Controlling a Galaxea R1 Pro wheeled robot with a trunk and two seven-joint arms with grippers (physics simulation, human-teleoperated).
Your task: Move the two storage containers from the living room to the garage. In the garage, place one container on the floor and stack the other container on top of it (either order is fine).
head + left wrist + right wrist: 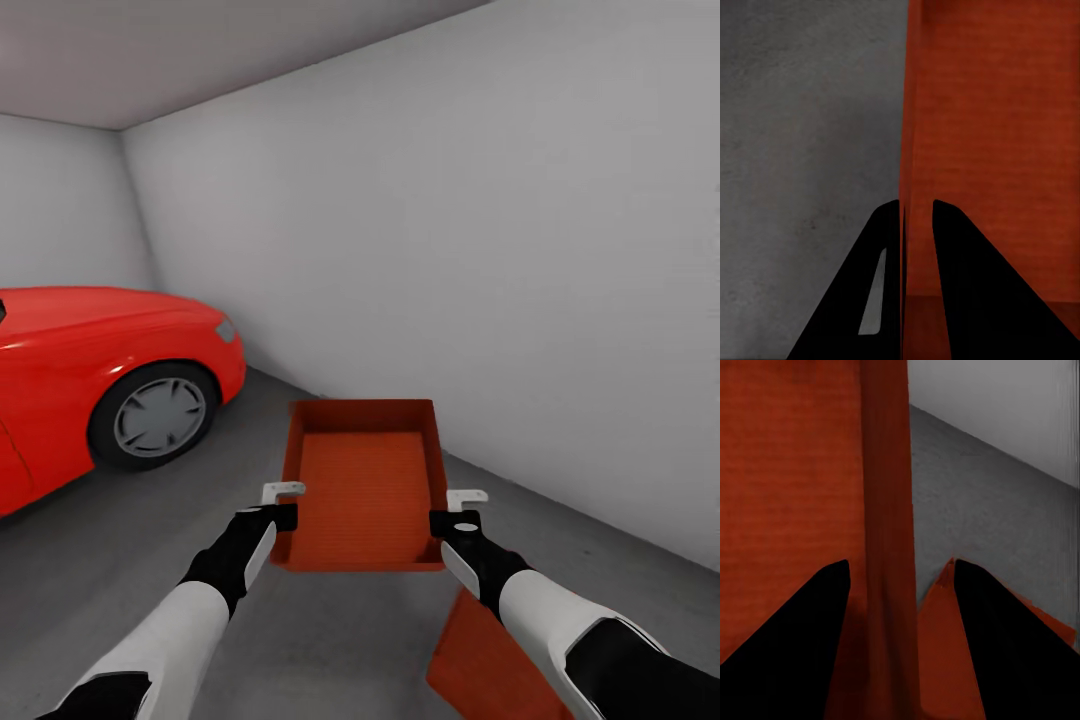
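I am in the garage. One orange-red open-topped storage container point(365, 485) sits between my two grippers, ahead of me over the dark grey concrete floor point(300, 640). My left gripper point(285, 512) is shut on its left wall, and in the left wrist view point(916, 206) the fingers pinch that thin wall point(982, 150). My right gripper point(452, 520) straddles the right wall, with its fingers point(900, 564) spread wider than the wall point(889, 510), so it is open. The other storage container point(490, 660) lies lower, under my right forearm, and part of it point(945, 660) shows beside the wall.
A red car point(100, 380) stands at the left, its front wheel point(155, 415) about a metre from the container. A plain white-grey wall point(500, 250) runs along the right and meets the floor close behind the container. Open concrete lies between car and container.
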